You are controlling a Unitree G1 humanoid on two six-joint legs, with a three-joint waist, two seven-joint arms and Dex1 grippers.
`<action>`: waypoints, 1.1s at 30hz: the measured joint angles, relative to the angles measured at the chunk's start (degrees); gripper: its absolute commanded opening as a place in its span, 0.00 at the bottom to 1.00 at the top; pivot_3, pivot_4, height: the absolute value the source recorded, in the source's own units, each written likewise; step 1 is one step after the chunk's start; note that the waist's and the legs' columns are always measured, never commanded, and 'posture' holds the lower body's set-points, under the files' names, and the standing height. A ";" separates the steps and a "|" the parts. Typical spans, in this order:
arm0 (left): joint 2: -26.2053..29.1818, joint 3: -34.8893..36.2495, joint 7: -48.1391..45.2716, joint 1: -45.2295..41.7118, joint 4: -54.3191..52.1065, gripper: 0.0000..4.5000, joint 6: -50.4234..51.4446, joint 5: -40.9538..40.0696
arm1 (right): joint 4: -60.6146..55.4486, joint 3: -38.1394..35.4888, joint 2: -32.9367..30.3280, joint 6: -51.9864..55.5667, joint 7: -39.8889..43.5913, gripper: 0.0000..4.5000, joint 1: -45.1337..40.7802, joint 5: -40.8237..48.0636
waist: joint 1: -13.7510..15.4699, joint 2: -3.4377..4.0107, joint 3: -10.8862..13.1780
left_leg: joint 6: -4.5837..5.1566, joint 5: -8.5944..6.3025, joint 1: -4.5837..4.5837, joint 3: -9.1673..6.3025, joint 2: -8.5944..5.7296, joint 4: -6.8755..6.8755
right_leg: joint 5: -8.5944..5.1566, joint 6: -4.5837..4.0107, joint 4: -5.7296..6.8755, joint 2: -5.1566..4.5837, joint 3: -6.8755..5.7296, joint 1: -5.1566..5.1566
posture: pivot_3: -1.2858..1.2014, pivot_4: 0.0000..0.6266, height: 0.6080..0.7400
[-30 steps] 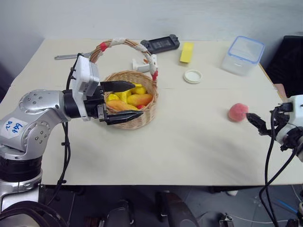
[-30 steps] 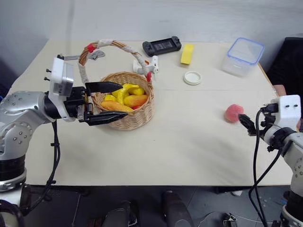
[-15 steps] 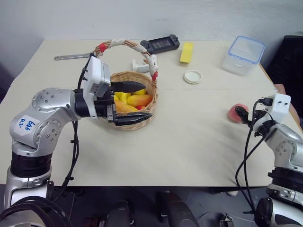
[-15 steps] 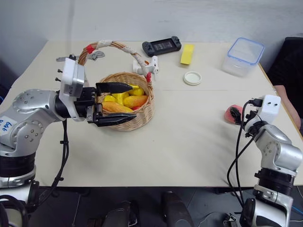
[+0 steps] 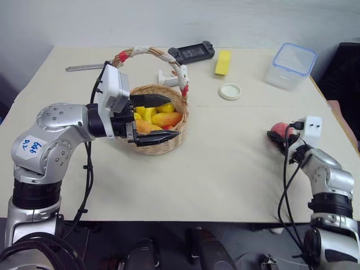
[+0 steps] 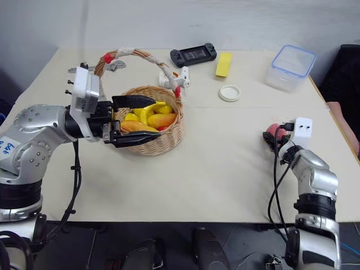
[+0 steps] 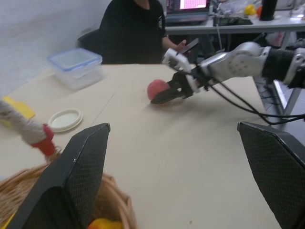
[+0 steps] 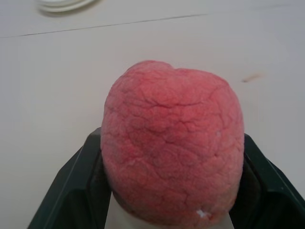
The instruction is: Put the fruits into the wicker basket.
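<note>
At right of centre, the right gripper [image 8: 171, 210] pinches the one round fuzzy pink peach [image 8: 172, 143] on the beige table [image 5: 225, 163]. It should grip firmly, then lift clear. The left gripper [image 5: 154, 118] hangs spread over the single round woven wicker basket [image 5: 163, 145], left of centre, which holds several yellow and orange fruits.

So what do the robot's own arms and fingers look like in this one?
Both arms are silver metal with black joints and loose black cables. The left gripper has black pointed fingers and a white wrist box; a blue-scribbled white sticker marks that arm. The right gripper matches.
</note>
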 measured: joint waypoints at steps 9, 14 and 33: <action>9.45 11.49 0.90 10.01 1.60 1.00 1.20 0.72 | -31.78 15.63 6.82 17.67 8.52 0.57 -9.02 14.25 | -1.76 0.00 0.06 | -0.33 0.14 0.09 -0.09 0.28 -0.06 | 0.08 -0.27 0.07 0.29 -0.03 -0.06 | 0.52 0.24 1.00; 10.14 13.93 1.99 10.95 1.86 1.00 1.39 0.65 | -27.55 25.38 16.14 18.33 6.56 0.57 -20.93 12.03 | -1.07 -0.09 0.00 | -0.29 0.08 -0.18 -0.09 0.27 -0.13 | 0.08 -0.38 0.04 0.23 -0.09 -0.30 | 0.52 0.24 1.00; 9.71 14.05 5.35 11.55 -2.22 1.00 2.46 -1.65 | -25.32 20.61 20.67 22.92 7.34 0.99 -22.68 15.89 | 0.03 -0.11 -0.01 | 0.04 -0.13 -0.80 -0.08 0.18 0.15 | 0.07 -0.36 -0.03 -0.08 -0.31 -0.68 | 0.52 0.24 1.00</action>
